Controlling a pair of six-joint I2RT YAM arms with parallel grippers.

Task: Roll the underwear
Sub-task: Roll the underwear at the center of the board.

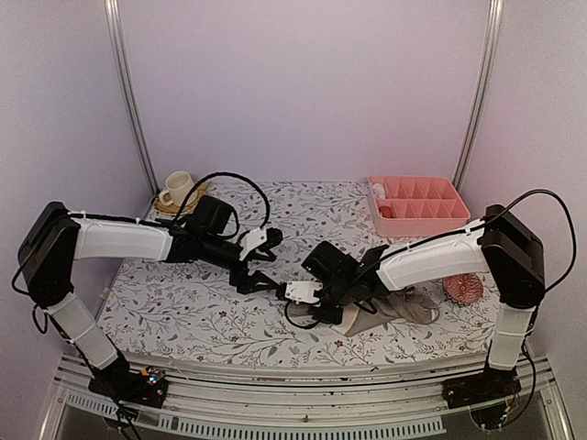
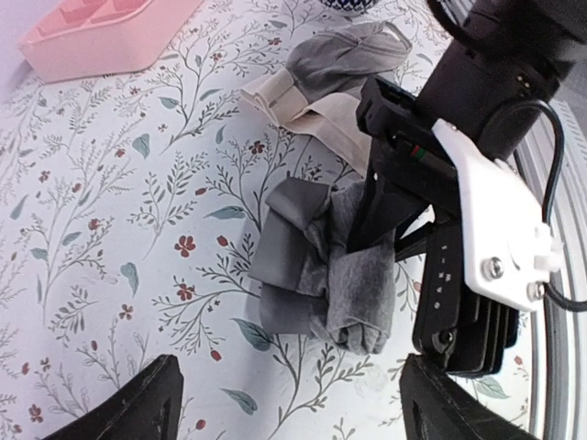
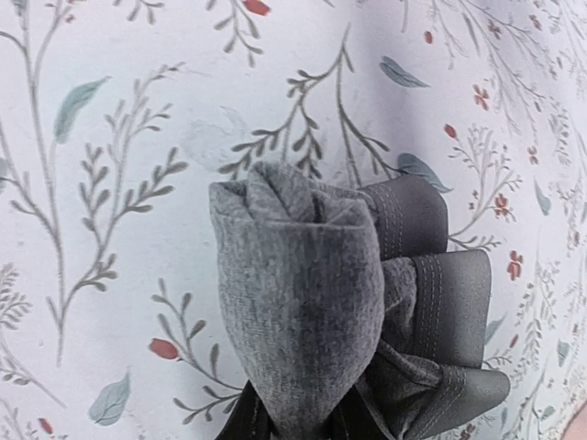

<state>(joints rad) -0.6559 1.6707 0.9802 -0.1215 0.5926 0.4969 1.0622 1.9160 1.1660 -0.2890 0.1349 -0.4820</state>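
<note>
While the right gripper [image 2: 381, 240] pinches the grey underwear [image 2: 321, 275] between narrow jaws, the garment sits on the table [image 2: 110, 229] as a bunched, partly formed roll, one end rising between the fingers; the pinch appears meant to stop the layers springing apart. The left gripper [image 2: 293, 408] hovers near the roll's other end, jaws wide and holding nothing, seemingly placed to take the free edge. The taupe underwear [image 2: 344, 60], cream waistband showing, lies loose just beyond, not yet rolled; a pink tray [image 2: 101, 37] stands well apart
</note>
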